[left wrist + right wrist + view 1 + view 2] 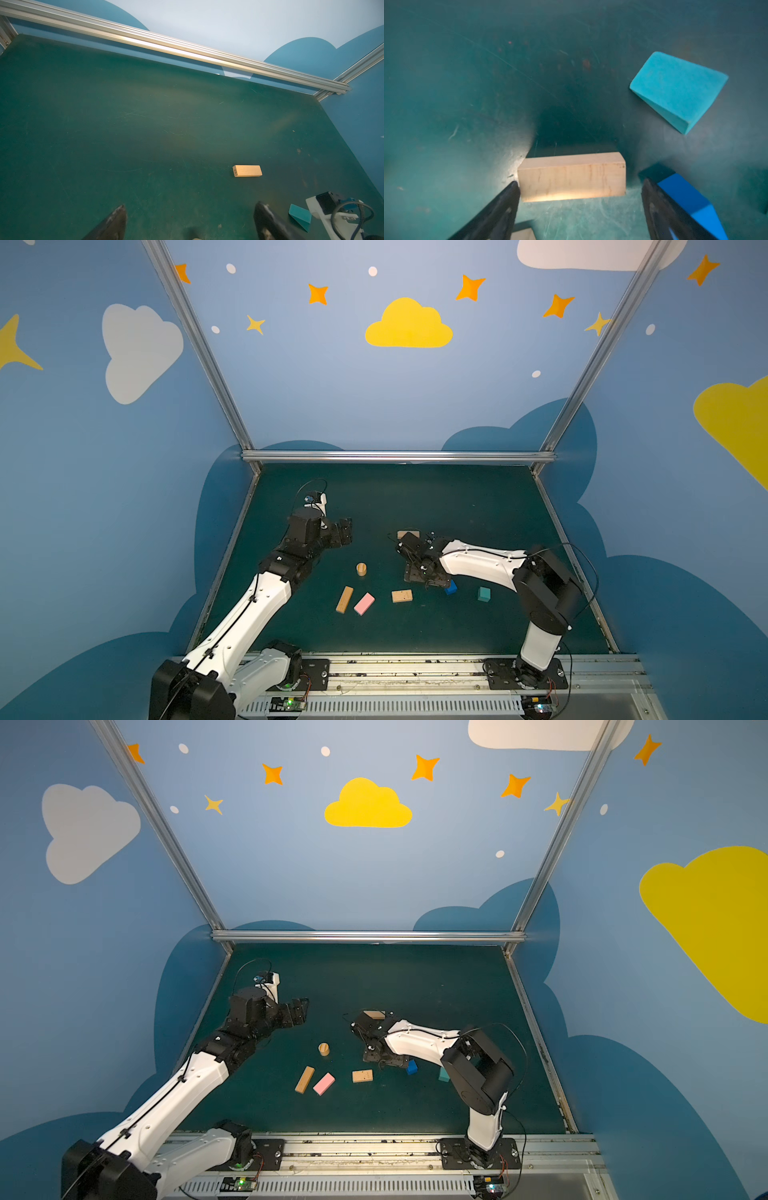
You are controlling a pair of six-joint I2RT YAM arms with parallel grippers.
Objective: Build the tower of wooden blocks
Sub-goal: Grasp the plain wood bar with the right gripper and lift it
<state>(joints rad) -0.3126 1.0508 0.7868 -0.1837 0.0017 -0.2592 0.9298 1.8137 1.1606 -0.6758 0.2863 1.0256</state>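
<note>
While hovering low over mid-mat, spreads right claw [580,185] wide and empty, squaring up to a tan bar [571,176] lying crosswise just past the fingertips [504,205]. Looks a sensible first pick: flat, broad, good for a base. Meets one corner of it with a fingertip in the wrist view; touching or just above, hard to tell. Crowds the blue cube [685,195] just beside the other finger, so risks a nudge on closing. Leaves the teal wedge [675,89] beyond the bar, clear of the jaws.

Parks left claw [343,532] at far left, raised off the mat [457,497], jaws wide too, holding nothing. Probably held back to give room.

No tower standing yet! Shows every piece loose on the mat, none stacked. Stands the cylinder [361,569] on end left of centre. Lays long bar [345,599] and pink bar [364,603] flat just beside each other, nearer, with short block [402,596] to their right. Sets teal cube [483,594] well right, alone. Small, plain, matt shapes, each smaller than a claw.
</note>
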